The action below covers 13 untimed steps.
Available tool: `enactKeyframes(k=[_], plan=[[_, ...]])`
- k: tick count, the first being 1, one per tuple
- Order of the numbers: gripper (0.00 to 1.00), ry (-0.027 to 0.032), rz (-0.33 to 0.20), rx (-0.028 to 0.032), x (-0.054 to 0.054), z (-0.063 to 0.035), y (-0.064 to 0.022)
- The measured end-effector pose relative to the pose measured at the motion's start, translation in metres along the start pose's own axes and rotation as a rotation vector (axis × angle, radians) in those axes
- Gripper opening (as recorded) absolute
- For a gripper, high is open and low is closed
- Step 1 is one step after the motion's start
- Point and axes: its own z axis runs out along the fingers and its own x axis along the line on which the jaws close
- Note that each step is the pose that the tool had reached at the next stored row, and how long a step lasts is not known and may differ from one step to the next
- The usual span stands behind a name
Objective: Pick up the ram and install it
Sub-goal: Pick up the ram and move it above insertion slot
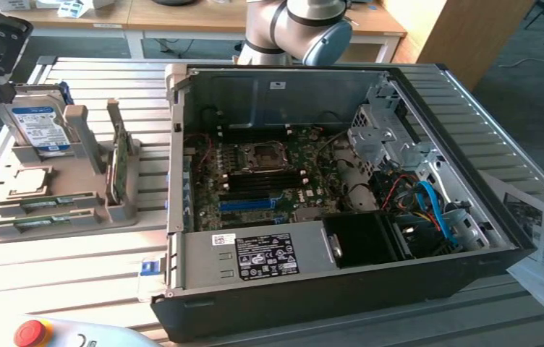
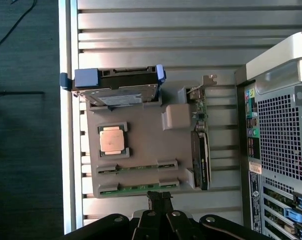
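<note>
The closed fingers (image 2: pixel 154 199) are hovering empty, seemingly high above the ram (image 2: pixel 139 187) lying in the gray tray (image 2: pixel 146 137) on the desk (image 2: pixel 165 30).

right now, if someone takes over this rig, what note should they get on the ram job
Gripper: shut, holding nothing, above the edge of the grey plastic parts tray.
Ram: a long thin green circuit-board ram stick sits in the tray slot nearest the gripper, with a second stick in the slot beside it.
Open black computer case: on the exterior view's right of the tray, green motherboard exposed.
Done: nothing yet, no stick lifted.
Left: pick-up and install.
</note>
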Motion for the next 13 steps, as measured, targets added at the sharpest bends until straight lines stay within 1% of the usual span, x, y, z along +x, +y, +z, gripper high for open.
enactKeyframes(k=[13], plan=[[0.1, 0.0048, -0.107, -0.0016, 0.0, 0.0, 0.0]])
